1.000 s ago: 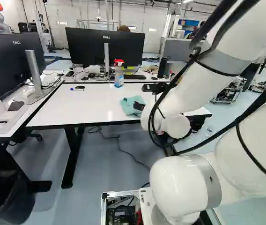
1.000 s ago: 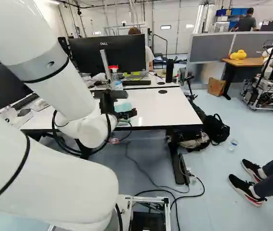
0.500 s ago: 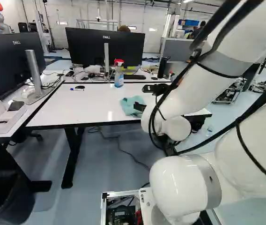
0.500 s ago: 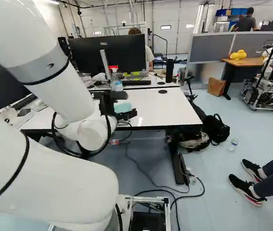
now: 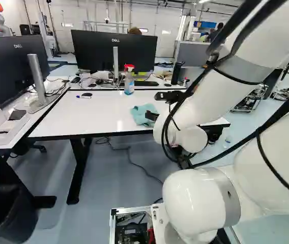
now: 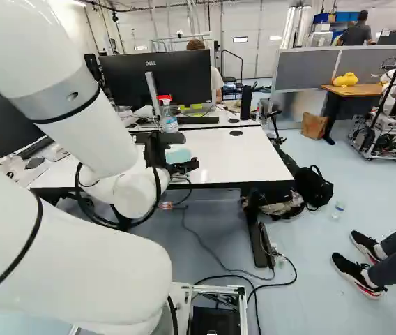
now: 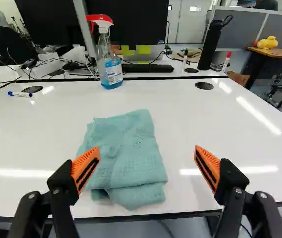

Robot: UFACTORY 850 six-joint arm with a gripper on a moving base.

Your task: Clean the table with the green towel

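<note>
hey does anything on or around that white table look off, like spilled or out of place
No spill or damage shows. Slightly odd: a clear bottle is on the floor near the black bag, and a marker lies loose on the white table. The green towel is rumpled.

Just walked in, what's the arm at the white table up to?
The robot arm is holding its tool open at the near side of the table. The green towel lies bunched on the tabletop, mostly between the two fingers, not gripped. Looks like it's lining up to grab it for wiping. Spray bottle and marker are farther back on the table, neither held.
</note>
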